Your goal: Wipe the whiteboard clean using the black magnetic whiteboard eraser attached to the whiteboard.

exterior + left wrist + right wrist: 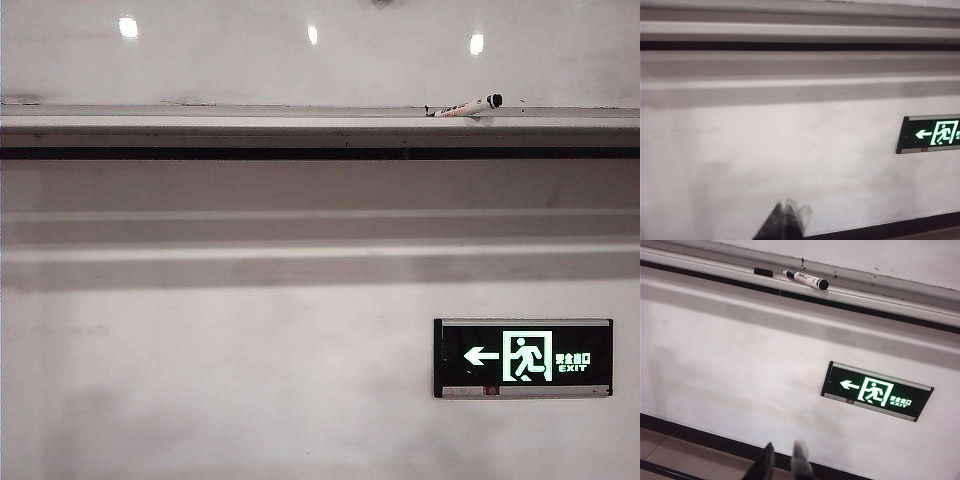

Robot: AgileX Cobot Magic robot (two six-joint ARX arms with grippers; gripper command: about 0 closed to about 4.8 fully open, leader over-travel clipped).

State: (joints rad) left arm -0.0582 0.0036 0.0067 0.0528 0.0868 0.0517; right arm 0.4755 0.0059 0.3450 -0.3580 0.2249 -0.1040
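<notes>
Pale metal ledge runs along the whiteboard's lower edge. On it lie a white marker with black cap and a small black piece, near each other.

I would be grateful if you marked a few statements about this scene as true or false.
1. The marker lies on the ledge. True.
2. The exit sign's arrow points right. False: in the exterior view it points left.
3. The right tool grips the marker. False: it holds nothing and hangs low before the wall, lower than the sign, fingers slightly apart.
4. The left tool is low in front of the wall, well away from the ledge. True.
</notes>
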